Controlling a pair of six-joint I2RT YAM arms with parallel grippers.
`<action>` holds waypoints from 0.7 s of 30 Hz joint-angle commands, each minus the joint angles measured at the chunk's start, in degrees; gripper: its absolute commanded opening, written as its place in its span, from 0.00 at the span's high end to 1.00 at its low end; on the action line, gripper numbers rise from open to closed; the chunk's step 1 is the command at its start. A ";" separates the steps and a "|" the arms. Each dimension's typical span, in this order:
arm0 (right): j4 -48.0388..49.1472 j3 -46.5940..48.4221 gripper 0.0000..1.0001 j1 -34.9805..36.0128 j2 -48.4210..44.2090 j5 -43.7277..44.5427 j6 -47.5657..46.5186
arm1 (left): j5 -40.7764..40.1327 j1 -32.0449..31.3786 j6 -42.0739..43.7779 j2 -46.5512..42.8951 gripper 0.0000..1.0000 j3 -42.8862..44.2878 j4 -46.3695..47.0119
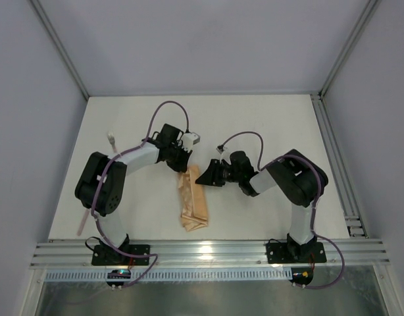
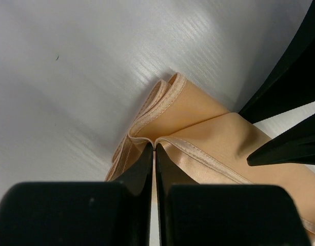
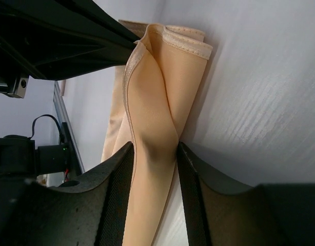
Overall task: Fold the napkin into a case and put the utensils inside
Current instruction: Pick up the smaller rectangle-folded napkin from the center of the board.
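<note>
The peach-orange napkin (image 1: 193, 204) lies mid-table, folded into a narrow strip that runs toward the near edge. My left gripper (image 1: 184, 166) is at its far end, shut on the hemmed top edge (image 2: 155, 146). From the right, my right gripper (image 1: 201, 178) is closing around a raised fold of the same cloth (image 3: 157, 92). Far left on the table lie the utensils: a whitish head (image 1: 112, 139) and a pale pink handle (image 1: 80, 222). The left arm hides the stretch between them.
The left arm's elbow (image 1: 100, 184) bulks over the left side of the table. The right arm's elbow (image 1: 301, 178) stands on the right. An aluminium rail (image 1: 208, 251) runs along the near edge, and walls enclose the table.
</note>
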 commanded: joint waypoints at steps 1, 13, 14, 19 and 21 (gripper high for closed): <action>-0.49 -1.88 0.56 0.24 4.54 -0.79 2.87 | 1.17 0.31 0.16 -2.41 1.00 -0.22 1.77; 6.37 -1.17 0.76 0.68 8.85 -2.90 6.12 | 1.43 0.49 0.16 -2.14 1.00 0.04 1.68; 6.81 -1.35 0.86 0.59 9.03 -2.99 6.39 | 1.43 0.49 0.16 -2.14 1.00 0.04 1.59; 8.57 -1.70 0.97 0.68 8.59 -2.38 7.27 | 1.34 0.66 1.04 -2.32 0.80 2.05 -2.78; 8.49 -1.96 0.97 0.59 8.15 -2.11 7.10 | 2.56 1.10 1.74 -3.81 0.64 2.50 -4.64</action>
